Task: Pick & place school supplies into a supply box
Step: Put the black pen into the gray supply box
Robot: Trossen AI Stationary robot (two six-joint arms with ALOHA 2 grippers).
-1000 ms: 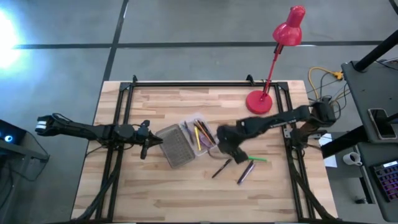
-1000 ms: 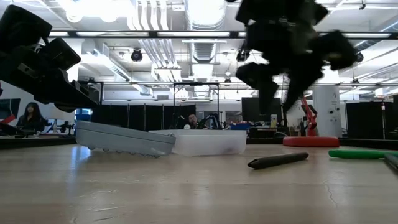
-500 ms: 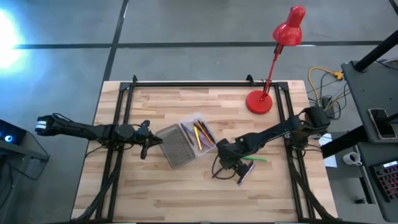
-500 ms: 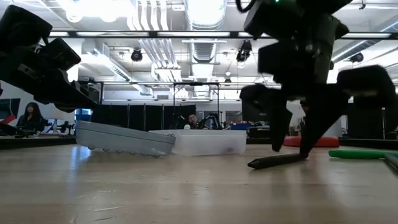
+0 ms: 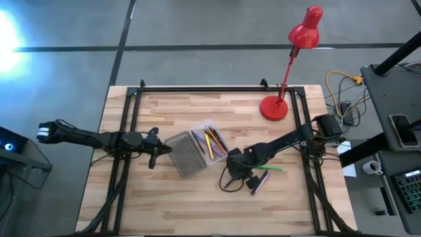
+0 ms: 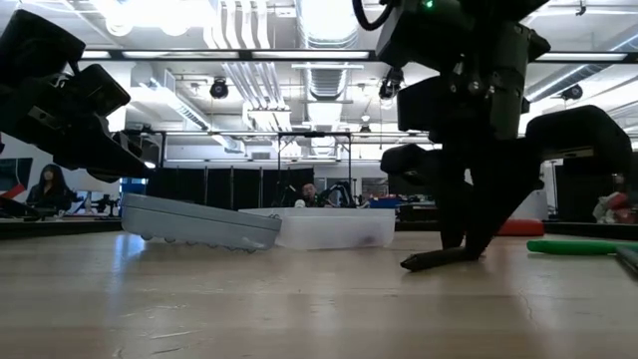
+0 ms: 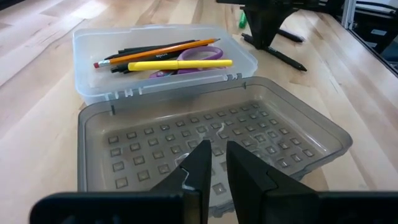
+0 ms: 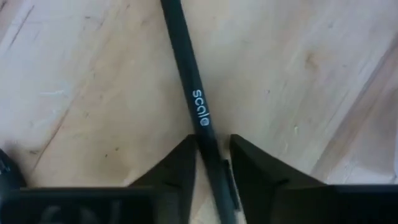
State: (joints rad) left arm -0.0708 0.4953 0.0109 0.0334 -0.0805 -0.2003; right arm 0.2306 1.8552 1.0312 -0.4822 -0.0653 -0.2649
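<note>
The supply box lies open at mid-table. Its clear half (image 5: 210, 141) holds several pens and pencils (image 7: 165, 57), and its ribbed grey lid (image 5: 185, 155) slants beside it. A black pen (image 6: 437, 259) lies flat on the wood on the near right of the box. My right gripper (image 8: 211, 155) stands over it, shut on it. A green pen (image 5: 270, 168) and a purple pen (image 5: 258, 183) lie just right of it. My left gripper (image 7: 216, 155) hovers shut at the lid's left edge, above the table, touching nothing. My right gripper pinches the black pen's barrel (image 8: 205, 134) between its two fingers, just past the white lettering. The fingers (image 6: 454, 234) come from above, pointing down, and lie across the pen. The pen lies flat on the table.
A red desk lamp (image 5: 275, 107) stands at the far right of the table, its head reaching past the far edge. Black frame rails (image 5: 125, 131) run along both sides. Bare wood lies near the front edge. People sit in the room beyond (image 6: 48, 189).
My right gripper has gone from beside the box toward the table's near edge and down onto the black pen. Its fingers have come together around the pen. The pen has stayed on the table.
</note>
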